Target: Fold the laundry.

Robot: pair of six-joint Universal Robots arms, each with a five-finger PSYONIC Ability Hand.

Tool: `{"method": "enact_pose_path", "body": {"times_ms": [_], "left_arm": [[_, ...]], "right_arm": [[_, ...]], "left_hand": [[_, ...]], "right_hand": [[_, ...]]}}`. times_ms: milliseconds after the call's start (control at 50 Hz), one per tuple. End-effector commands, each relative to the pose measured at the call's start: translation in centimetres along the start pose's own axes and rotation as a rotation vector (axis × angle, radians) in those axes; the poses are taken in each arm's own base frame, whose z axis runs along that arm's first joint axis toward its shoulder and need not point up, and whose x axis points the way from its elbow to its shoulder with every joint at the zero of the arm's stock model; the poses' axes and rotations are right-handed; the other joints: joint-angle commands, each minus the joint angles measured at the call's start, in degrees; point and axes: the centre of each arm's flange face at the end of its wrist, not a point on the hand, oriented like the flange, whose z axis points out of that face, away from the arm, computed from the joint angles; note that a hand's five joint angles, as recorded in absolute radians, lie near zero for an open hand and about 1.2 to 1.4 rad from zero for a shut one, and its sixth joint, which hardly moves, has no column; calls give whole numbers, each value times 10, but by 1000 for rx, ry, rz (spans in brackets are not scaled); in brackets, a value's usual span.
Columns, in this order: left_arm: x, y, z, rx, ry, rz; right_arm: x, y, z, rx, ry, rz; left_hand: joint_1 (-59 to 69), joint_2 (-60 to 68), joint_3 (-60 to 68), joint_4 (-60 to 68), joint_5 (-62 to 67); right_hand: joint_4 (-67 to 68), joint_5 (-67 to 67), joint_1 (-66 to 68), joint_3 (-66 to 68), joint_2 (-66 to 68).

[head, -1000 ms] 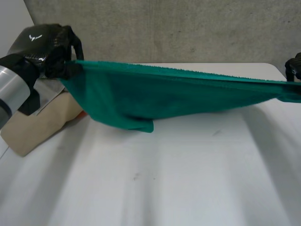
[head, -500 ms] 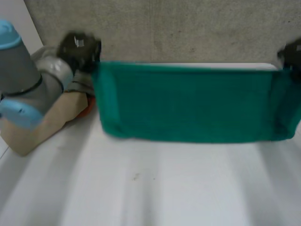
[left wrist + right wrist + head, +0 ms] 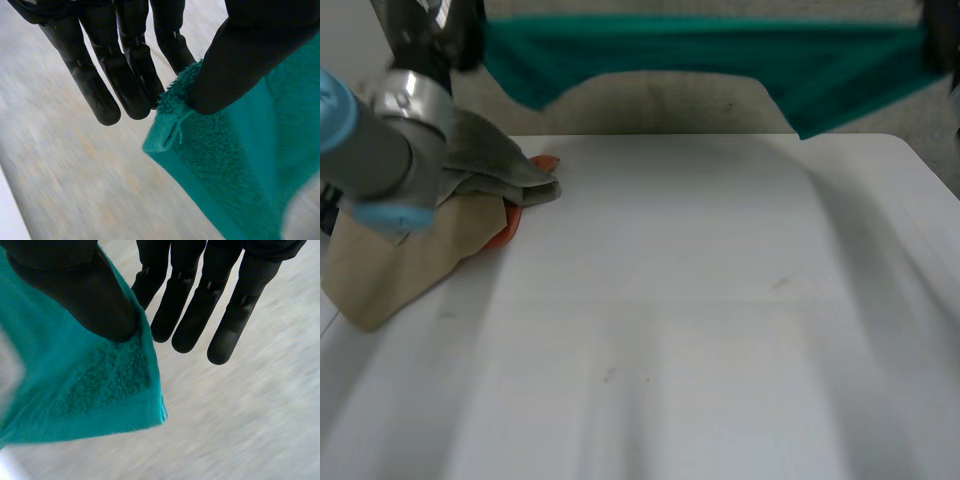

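Note:
A green towel hangs stretched out high above the white table, held by its two upper corners. My left hand is at the towel's left corner. In the left wrist view the thumb pinches that corner of the towel against the straight fingers. My right hand is at the right corner. In the right wrist view its thumb presses the towel against the fingers. The towel's lower edge hangs free, well off the table.
A pile of laundry lies at the table's left: a beige cloth, a grey-olive cloth on top and an orange piece poking out. My left arm stands over that pile. A concrete wall is behind the table.
Both hands have risen and drawn the towel taut. It hung low over the far half of the table a second ago and is now high above it. The left arm swung upward.

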Motion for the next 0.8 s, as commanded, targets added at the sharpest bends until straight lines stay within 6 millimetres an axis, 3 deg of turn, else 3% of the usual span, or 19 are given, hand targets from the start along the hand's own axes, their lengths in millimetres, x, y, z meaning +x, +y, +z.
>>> {"method": "enact_pose_path", "body": {"times_ms": [20,80,180,260,360,440,500,620,700,800], "left_arm": [[32,65,-68,-282,102,-24],[42,86,-98,-408,140,-31],[56,88,-143,-607,249,31],[59,62,-186,-782,390,151],[50,17,-253,-1049,576,313],[49,-10,-284,-1134,671,345],[55,-21,-282,-1082,684,346],[59,-15,-239,-880,567,355],[64,10,-207,-774,477,364],[65,46,-172,-722,400,361]], "right_arm": [[-59,79,-52,-311,-250,61],[-69,95,-71,-416,-311,72],[-77,102,-107,-574,-436,29],[-77,94,-139,-704,-583,-74],[-33,67,-185,-910,-731,-258],[-14,56,-215,-976,-836,-358],[-14,57,-222,-957,-866,-404],[-13,61,-203,-899,-758,-395],[-25,78,-176,-821,-644,-338],[-59,85,-133,-617,-525,-293]], "left_hand": [[141,112,116,110,128],[141,112,116,110,128],[141,112,116,110,128],[141,112,116,110,128],[141,112,116,110,128],[141,112,116,110,128],[141,112,116,110,128],[141,112,116,110,128],[141,112,116,110,128],[141,112,116,110,128]], "right_hand": [[114,116,159,118,127],[114,116,159,118,127],[114,116,159,118,127],[114,116,159,118,127],[114,116,159,118,127],[114,116,159,118,127],[114,116,159,118,127],[114,116,159,118,127],[114,116,159,118,127],[114,116,159,118,127]]}}
